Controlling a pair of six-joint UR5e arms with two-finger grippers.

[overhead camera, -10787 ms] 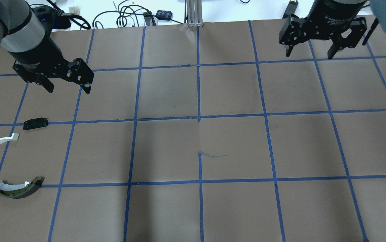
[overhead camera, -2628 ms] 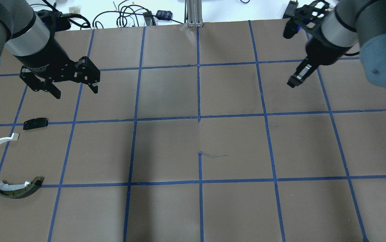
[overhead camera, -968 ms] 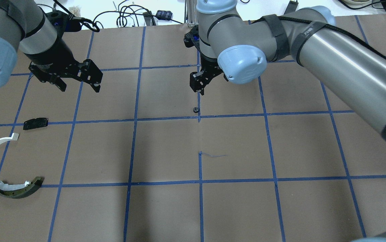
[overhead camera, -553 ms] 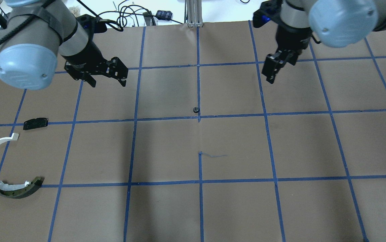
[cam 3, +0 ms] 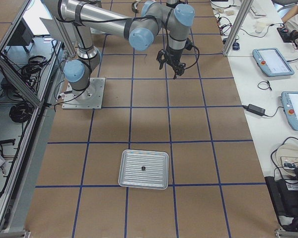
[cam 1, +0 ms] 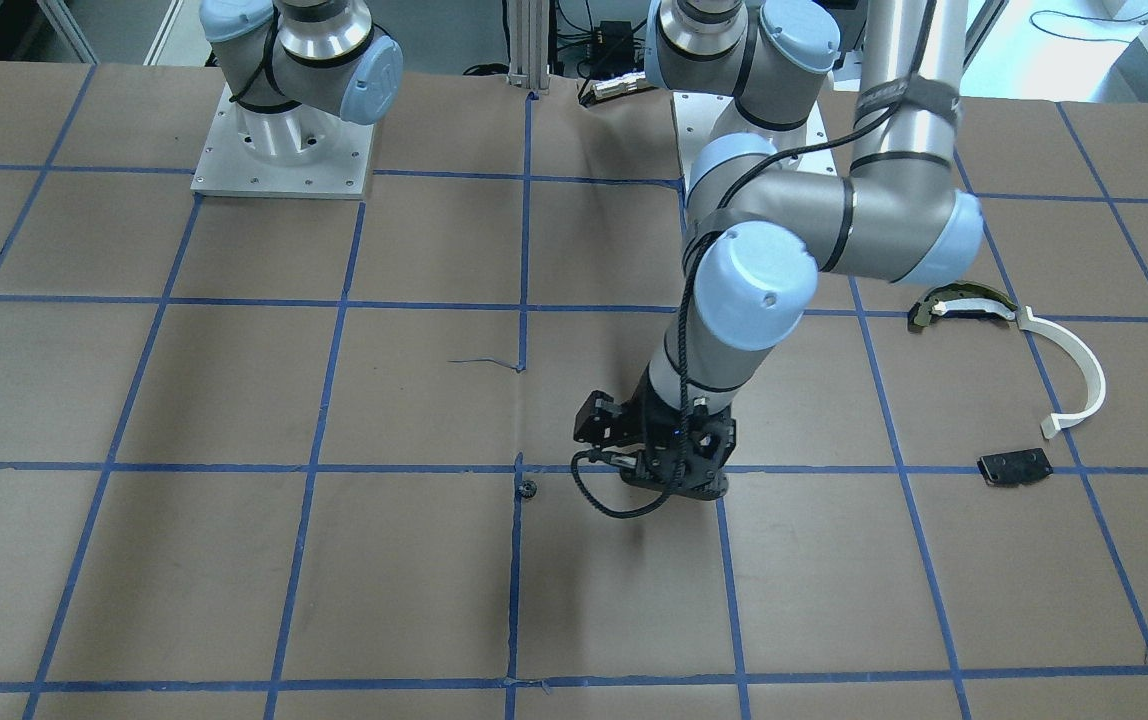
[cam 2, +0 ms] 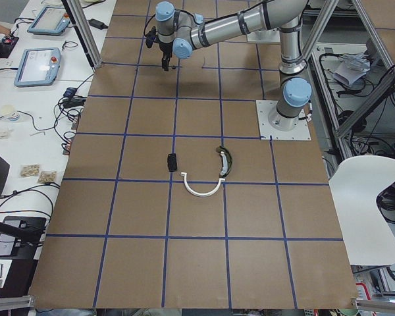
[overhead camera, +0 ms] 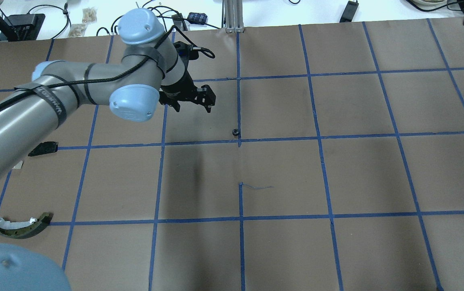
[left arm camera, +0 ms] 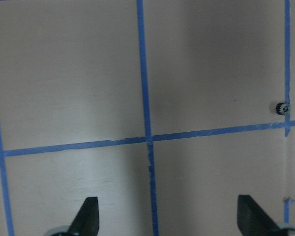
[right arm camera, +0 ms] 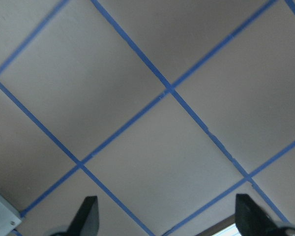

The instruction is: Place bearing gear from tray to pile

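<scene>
Bearing gear (overhead camera: 235,131) was found beside tape line (overhead camera: 239,113), frame centre — pile (overhead camera: 22,230) well apart, lower left. Left gripper (overhead camera: 192,108), spread wide and empty, was judged best centred over gear before closing. Right gripper (right arm camera: 167,216) spread, empty.

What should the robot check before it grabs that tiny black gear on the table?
1. Left gripper open and empty: ok.
2. Bearing gear lying free, nothing on it: ok.
3. Bearing gear lined up between the left fingers: not ok, it sits off to one side.
4. Right gripper away from the bearing gear: ok.
5. Pile's white half-ring and black plate in sight: ok.
</scene>
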